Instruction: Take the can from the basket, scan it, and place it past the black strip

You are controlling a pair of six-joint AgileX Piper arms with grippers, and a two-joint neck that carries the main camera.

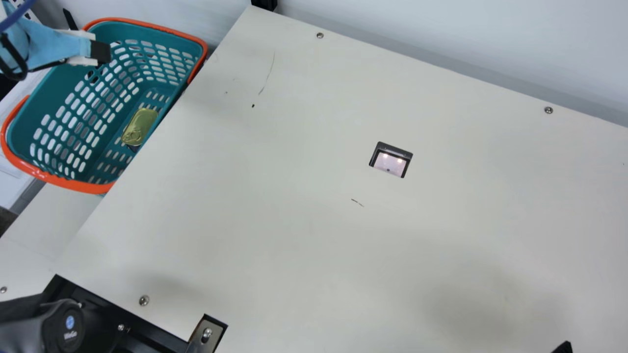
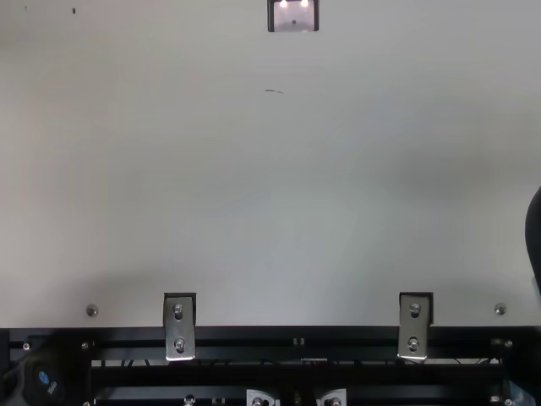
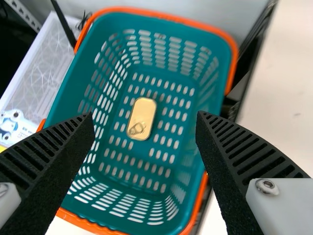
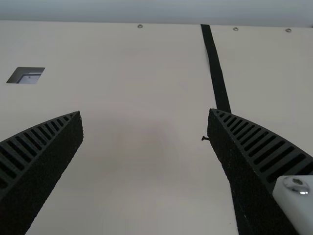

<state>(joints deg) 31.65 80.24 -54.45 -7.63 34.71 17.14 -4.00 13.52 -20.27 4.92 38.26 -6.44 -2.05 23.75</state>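
Fingers spread on both arms, basket walls ringing the can, scanner, black strip

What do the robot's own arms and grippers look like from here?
Left gripper and right gripper match: black, tapering fingers with ribbed faces, pale grey mounts and silvery screws. In the main view, the left arm is light blue towards its gripper, with a dark looped cable. A rounded dark housing at bottom left carries a round blue badge.

Pale wall behind cream table
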